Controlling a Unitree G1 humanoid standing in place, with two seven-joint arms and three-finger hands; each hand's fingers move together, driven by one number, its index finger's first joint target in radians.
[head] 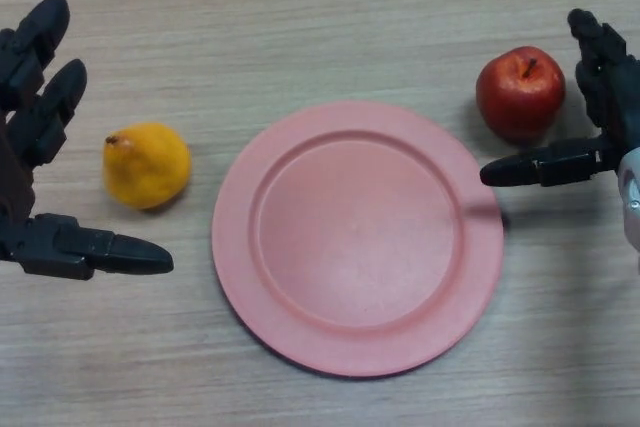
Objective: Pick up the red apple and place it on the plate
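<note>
On the wooden table [330, 7] we see the red apple [520, 92] sitting upright, stem up, off the plate's far-right edge, close to the rim but not touching it. Our right hand [600, 117] is just beside the apple with fingers straight and spread, thumb reaching under toward the plate side; it holds nothing, and we can't tell if a finger brushes the fruit. Our left hand [35, 147] shows idle at the left edge, fingers relaxed and extended, nothing held. We judge the apple rigid, smooth, a bit slippery, round so it can roll; moderate weight, not fragile. Best hold looks like across its widest middle, thumb on one side, fingers opposite, avoiding the stem dimple. The pink plate [250, 277] is shallow with a raised rim and has nothing in it; the flat centre gives plenty of room. A yellow pear-like fruit [146, 164] lies left of the plate, apart from it, not part of the task.
</note>
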